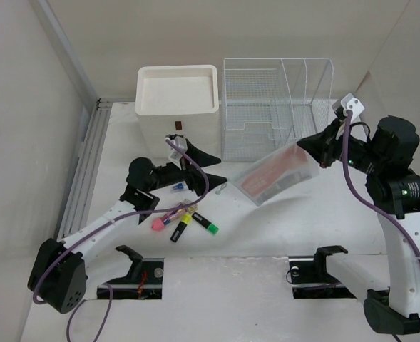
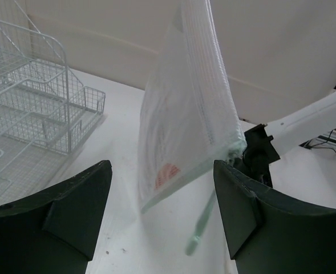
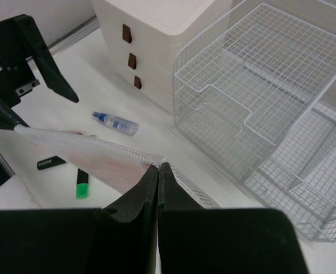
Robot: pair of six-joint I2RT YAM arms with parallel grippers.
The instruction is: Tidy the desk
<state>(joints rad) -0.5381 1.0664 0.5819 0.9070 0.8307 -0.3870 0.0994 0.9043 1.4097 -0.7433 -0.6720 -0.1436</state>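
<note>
Your bench [image 1: 281,228] is plain matte white, and the walls [image 1: 24,107] round it are beige. The drawer unit [image 1: 177,107] is white with small brown handles, and the rack [image 1: 274,107] is a white wire grid. The pouch [image 1: 277,174] is see-through with a fine mesh weave, a pale mint-green edge and a reddish-orange patch inside. You also have a pink marker [image 1: 157,224], a yellow-and-black marker [image 1: 180,228], a black marker tipped green [image 1: 205,224] and a clear little bottle [image 3: 115,121] with a blue cap. The left gripper [image 2: 162,171] and right gripper [image 3: 158,171] are black, and the cables [image 1: 349,171] are purple.
</note>
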